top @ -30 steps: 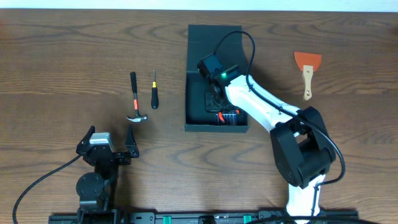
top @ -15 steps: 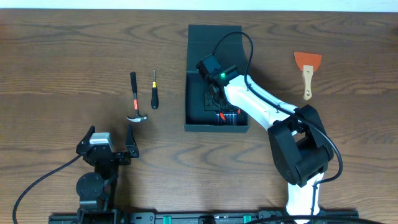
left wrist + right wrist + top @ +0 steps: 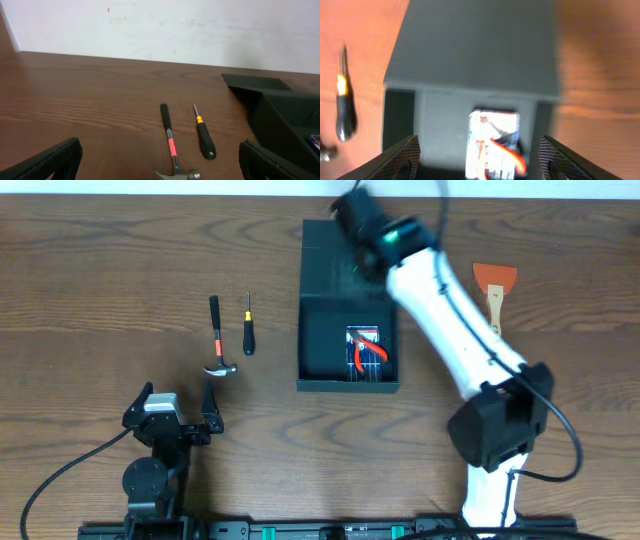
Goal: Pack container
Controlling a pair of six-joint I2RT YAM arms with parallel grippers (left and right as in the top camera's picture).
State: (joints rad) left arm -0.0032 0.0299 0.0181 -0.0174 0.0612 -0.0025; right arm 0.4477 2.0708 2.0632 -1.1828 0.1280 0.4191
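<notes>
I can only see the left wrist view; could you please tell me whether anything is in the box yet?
Observer: Yes. A pair of red-handled pliers lies on a flat package inside the box, towards its right wall.
Operator: Thank you. Where is the right gripper?
Observer: The right gripper is open and empty, up over the far end of the box by the lid.
Operator: Is there any tool to the right of the box?
Observer: Yes, a scraper with an orange blade lies on the table there, apart from the box.
</notes>
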